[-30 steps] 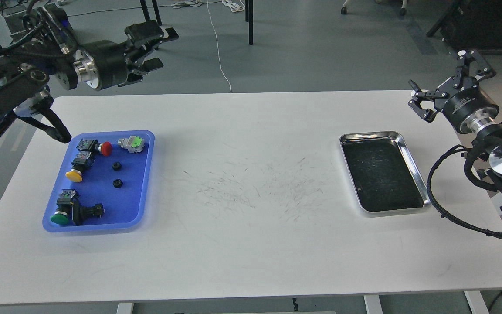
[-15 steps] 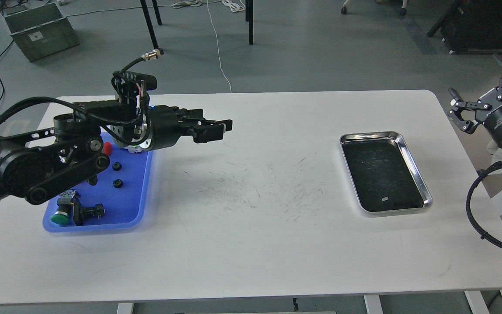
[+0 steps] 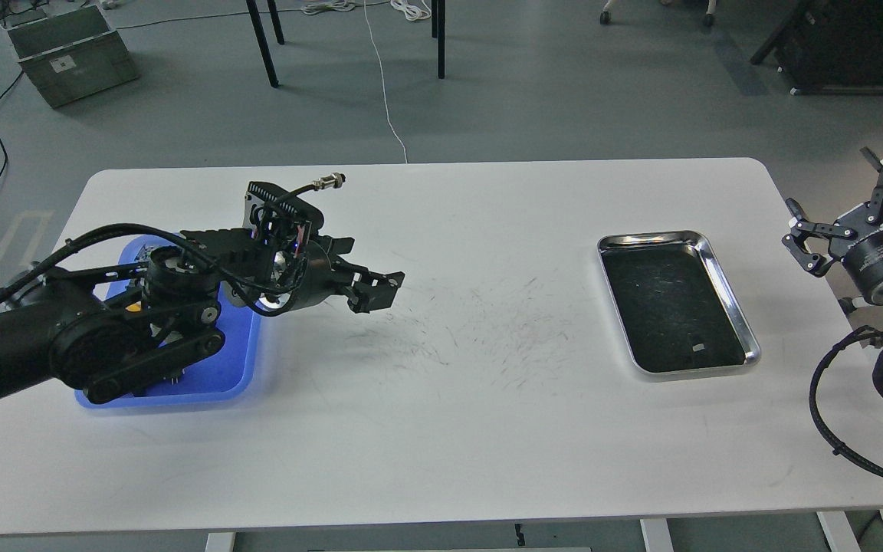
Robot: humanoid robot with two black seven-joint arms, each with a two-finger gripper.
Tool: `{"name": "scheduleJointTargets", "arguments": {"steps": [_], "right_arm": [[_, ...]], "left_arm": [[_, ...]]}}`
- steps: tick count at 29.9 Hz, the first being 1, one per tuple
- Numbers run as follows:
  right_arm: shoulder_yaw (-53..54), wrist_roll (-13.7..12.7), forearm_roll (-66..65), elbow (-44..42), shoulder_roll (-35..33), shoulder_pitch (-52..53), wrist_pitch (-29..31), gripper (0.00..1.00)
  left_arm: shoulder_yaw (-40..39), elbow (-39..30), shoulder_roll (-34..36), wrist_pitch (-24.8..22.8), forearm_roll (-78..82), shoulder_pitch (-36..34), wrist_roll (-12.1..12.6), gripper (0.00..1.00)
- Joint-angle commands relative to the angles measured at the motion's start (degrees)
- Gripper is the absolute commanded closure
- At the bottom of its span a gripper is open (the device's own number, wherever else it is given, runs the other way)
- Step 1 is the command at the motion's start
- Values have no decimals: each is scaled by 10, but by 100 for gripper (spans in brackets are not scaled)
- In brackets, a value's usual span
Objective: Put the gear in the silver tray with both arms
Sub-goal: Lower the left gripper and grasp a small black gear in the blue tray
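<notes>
White laminate, scuffed with dark scratches at its middle, formed the surface [image 3: 441, 429] on which 2 trays were set well apart. The blue plastic tray [image 3: 246, 360] lay at the left and was largely covered by the left arm, which was extended across it from the left edge; only the tray's right and near rim were shown. The gear could not be seen, the tray's contents being hidden behind the arm. The left pincer [image 3: 376, 291] was held just past the blue tray's right rim, above the bare surface and pointed toward the right; its 2 fingers appeared close together, but whether they were pressed together or pinching anything could not be told. The silver tray [image 3: 721, 276] was placed at the right, its dark scratched floor shown with 1 small pale mark near the front corner. The right pincer [image 3: 844, 211] was held beyond the surface's right edge, apart from the silver tray, with its fingers spread wide.
</notes>
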Motion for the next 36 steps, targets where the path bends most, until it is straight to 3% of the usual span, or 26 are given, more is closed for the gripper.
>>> {"name": "scheduleJointTargets", "arguments": {"steps": [1,6,17,26,31,36], "right_arm": [[-1,1,-1,-2,1,-1,-2,2],[-1,1,-1,-12,4,-2,-3,2],[-3,0,-1,-21,17,5,-3,2],[-10,0,-1,-22,25,5,-3,2],[-3,0,-1,-21,25,6,-3,2],[-3,1,-1,-21,25,7,-3,2]], "left_arm": [[1,11,7,-1,4,2,16,2],[1,14,49,-4,5,8,31,2],[1,40,102,-1,3,34,28,3],[1,141,93,1,5,50,-11,8],[2,195,91,22,6,64,-50,9],[2,207,91,33,5,78,-66,13]]}}
